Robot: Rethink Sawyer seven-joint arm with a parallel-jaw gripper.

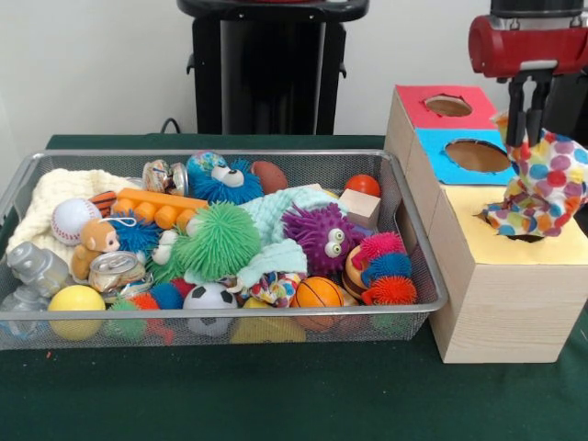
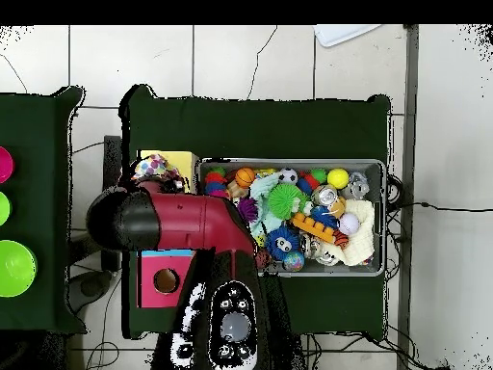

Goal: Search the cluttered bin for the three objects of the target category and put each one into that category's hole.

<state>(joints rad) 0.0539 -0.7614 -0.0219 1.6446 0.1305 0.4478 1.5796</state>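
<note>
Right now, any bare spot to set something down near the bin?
Bare green tabletop in front of the wire bin, full width. Also a strip behind it. The bin is packed throughout. The gap between the bin and the yellow-topped box is narrow. The spotted cloth, held by the gripper, covers the yellow hole.

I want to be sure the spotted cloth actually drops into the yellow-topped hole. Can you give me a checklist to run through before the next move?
1. Gripper shut on the spotted cloth: ok, the fingers pinch its top.
2. Cloth over the yellow-topped hole: ok, its lower edge hangs at the opening.
3. Cloth already inside the hole: not ok, most of it bunches above the yellow top.
4. Cloth clear of the blue-topped hole: ok in the front view.
5. Hole wide enough for the bunched cloth: cannot tell, the cloth hides most of it.
6. More spotted pieces left in the wire bin: ok, one shows near the orange ball.
</note>
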